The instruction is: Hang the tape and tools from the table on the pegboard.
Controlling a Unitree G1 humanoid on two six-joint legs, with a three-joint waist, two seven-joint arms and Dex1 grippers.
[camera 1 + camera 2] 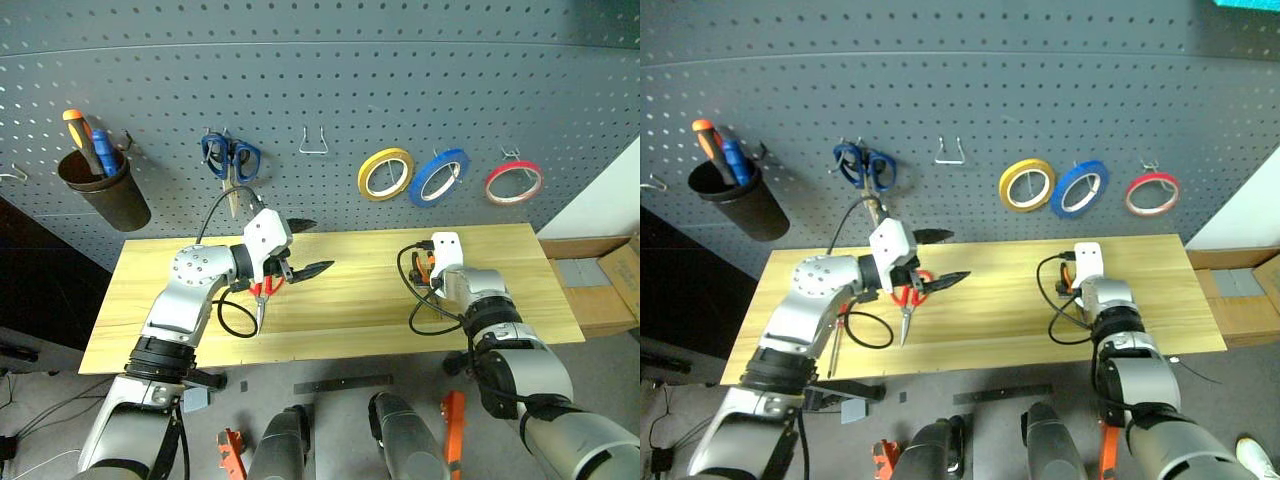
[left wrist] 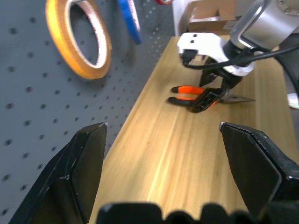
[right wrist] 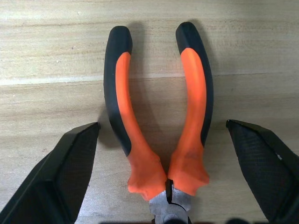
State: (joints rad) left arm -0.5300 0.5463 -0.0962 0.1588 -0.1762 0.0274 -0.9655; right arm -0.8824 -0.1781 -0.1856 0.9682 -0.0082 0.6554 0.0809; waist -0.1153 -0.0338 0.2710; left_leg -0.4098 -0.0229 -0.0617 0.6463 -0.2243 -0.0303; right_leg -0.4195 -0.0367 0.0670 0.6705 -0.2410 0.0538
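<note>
Pegboard (image 1: 330, 70): dark grey sheet panel, matte, punched with a regular grid of small round holes, bent-wire hooks set into it. Three thin tape rings hang side by side on the right part: yellow roll (image 1: 385, 173), blue tape (image 1: 440, 176), red roll (image 1: 513, 182), each a flat hoop with a wide hollow centre. Blue-handled scissors (image 1: 231, 158) hang left of a bare wire hook (image 1: 314, 142). Dark round cup (image 1: 103, 188) hangs at far left with stick handles poking out.

Table (image 1: 350, 300): rectangular top of pale yellow wood, straight lengthwise grain, smooth finish.

Pliers (image 3: 159, 121) lie flat on the right part of the table. Curved handles, black outer grip with glossy orange inner sleeve, splayed in a U; grey steel pivot at the joint. Right gripper (image 3: 163, 168) hangs over them, its two black wedge-shaped fingers spread wide on either side of the handles, not touching them.

Red-handled scissors (image 1: 908, 300) lie on the left part of the table, steel blades pointing toward the near edge. Slim screwdriver (image 1: 837, 340) lies close to the left of them, partly hidden by the arm.

Left gripper (image 1: 305, 248) is held above the scissors, black fingers spread apart, nothing between them.
</note>
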